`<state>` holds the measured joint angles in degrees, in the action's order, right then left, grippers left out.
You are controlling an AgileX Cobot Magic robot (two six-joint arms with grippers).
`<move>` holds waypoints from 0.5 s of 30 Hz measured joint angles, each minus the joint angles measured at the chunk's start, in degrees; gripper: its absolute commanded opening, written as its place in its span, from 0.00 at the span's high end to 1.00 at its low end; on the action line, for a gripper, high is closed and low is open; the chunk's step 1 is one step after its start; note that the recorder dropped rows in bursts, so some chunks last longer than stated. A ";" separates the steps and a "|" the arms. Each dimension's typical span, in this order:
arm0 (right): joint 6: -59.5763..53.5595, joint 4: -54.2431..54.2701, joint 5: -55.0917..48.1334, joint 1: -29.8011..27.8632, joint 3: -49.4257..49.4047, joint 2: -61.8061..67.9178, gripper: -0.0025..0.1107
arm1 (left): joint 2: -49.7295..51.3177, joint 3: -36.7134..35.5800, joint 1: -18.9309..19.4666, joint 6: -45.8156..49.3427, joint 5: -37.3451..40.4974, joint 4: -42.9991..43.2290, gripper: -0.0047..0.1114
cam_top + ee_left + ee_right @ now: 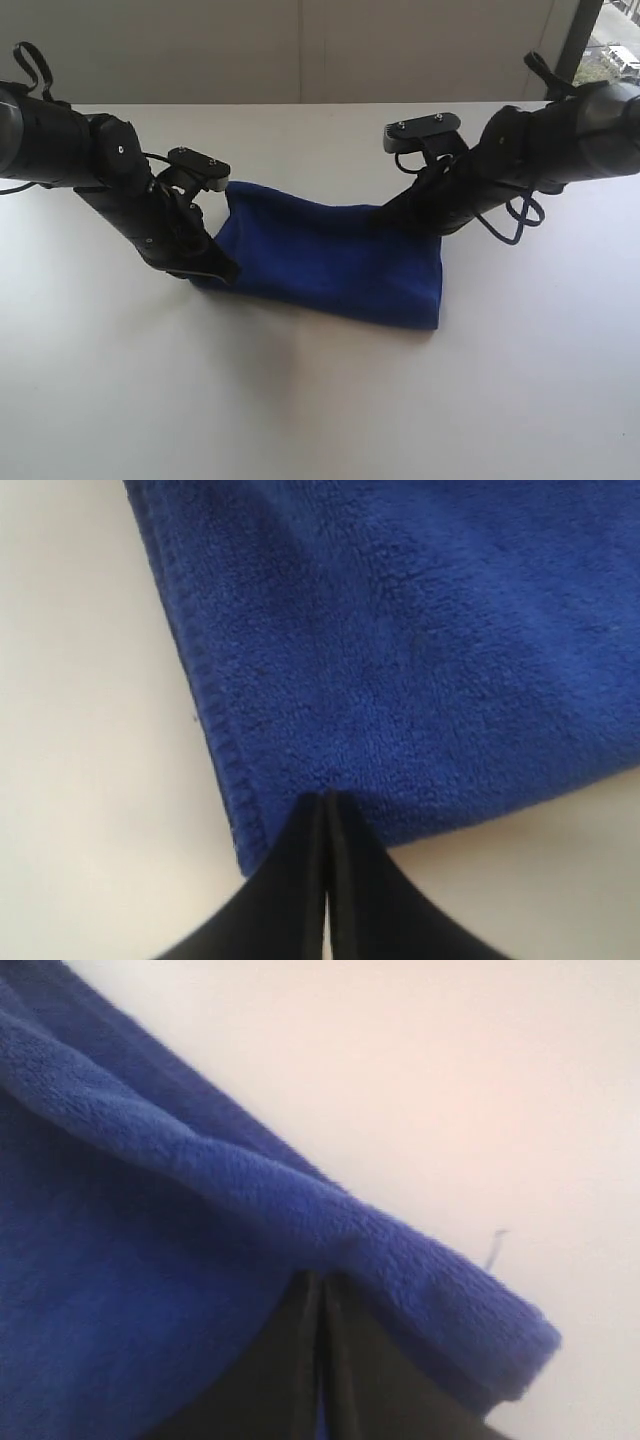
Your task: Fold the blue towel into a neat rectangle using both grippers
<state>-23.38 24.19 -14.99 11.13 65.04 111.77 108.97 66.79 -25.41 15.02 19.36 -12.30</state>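
Note:
The blue towel (330, 260) lies doubled over in the middle of the white table, a long blue strip running from the left arm to the right arm. My left gripper (212, 268) is at its near left corner. In the left wrist view its black jaws (326, 798) are shut, their tips on the towel's edge (420, 630) beside the stitched hem. My right gripper (392, 215) is at the towel's far right side. In the right wrist view that gripper (322, 1278) is shut under a thick fold of the towel (120, 1290), with nothing between the fingers. No white label shows.
The white table (320, 400) spreads out on all sides of the towel. A pale wall (300, 50) runs along its far edge, with a window (610, 40) at the back right. Both black arms slant in over the table from the sides.

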 measured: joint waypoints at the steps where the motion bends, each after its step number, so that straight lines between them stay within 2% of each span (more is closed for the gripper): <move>1: 0.14 -0.10 0.58 -0.47 0.00 0.34 0.98 | 0.00 0.00 0.00 0.00 0.12 0.00 0.96; 10: 0.73 -0.08 6.38 -2.18 0.00 3.20 0.98 | 0.00 0.00 0.00 0.14 1.93 0.09 0.96; 15: 0.84 0.04 5.33 -2.18 0.00 0.63 0.98 | -0.13 0.00 0.00 0.14 2.05 0.09 0.96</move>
<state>-22.54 24.23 -9.66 8.95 65.04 112.40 108.84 66.79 -25.41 15.16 21.41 -12.21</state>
